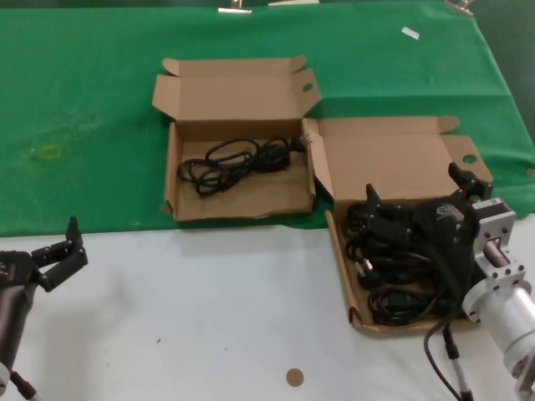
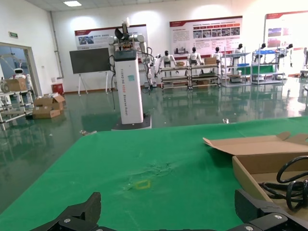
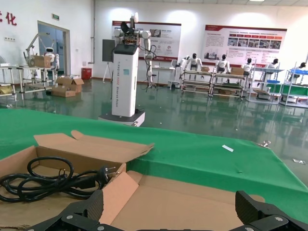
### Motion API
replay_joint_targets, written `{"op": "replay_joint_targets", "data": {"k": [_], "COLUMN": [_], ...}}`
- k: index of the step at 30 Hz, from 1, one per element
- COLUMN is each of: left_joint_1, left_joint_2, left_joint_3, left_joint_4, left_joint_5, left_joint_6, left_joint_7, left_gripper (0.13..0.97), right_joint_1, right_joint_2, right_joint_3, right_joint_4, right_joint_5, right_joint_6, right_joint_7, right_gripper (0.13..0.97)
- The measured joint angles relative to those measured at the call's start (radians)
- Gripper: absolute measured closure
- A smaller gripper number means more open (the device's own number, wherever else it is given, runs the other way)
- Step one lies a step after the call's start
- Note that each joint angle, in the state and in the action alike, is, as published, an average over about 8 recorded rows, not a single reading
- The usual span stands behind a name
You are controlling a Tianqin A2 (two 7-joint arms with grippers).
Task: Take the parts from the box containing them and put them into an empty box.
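The right gripper (image 1: 422,194), jaws spread, hovers over rubbery black coiled cords (image 1: 399,266) in the shallow corrugated box (image 1: 342,263). The left gripper (image 1: 67,251), jaws open, hovers over the white table (image 1: 209,317).

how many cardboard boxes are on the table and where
2. A squarely set brown corrugated cardboard box lies on the green cloth left of centre. A skewed, shallower brown cardboard box lies at its right, under the right gripper.

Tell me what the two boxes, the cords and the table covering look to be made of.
Both boxes look like brown corrugated cardboard, matte, with folded flaps and raw cut edges. The cords seem rubber or plastic sheathed: black, slightly glossy, bending in loose coils. The green covering looks like felt-like cloth, dull and scuffed. The near white surface is smooth; material unclear.
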Motion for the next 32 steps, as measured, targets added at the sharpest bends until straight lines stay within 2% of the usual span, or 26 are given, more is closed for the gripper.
{"op": "replay_joint_targets", "data": {"k": [32], "left_joint_1": [0.0], "left_joint_2": [0.0], "left_joint_3": [0.0], "left_joint_4": [0.0], "left_joint_5": [0.0], "left_joint_6": [0.0], "left_joint_7": [0.0], "left_gripper": [0.132], "right_joint_1": [0.0], "right_joint_2": [0.0], "right_joint_3": [0.0], "right_joint_4": [0.0], "right_joint_5": [0.0], "right_joint_6": [0.0], "right_joint_7": [0.0], "right_gripper": [0.129]}}
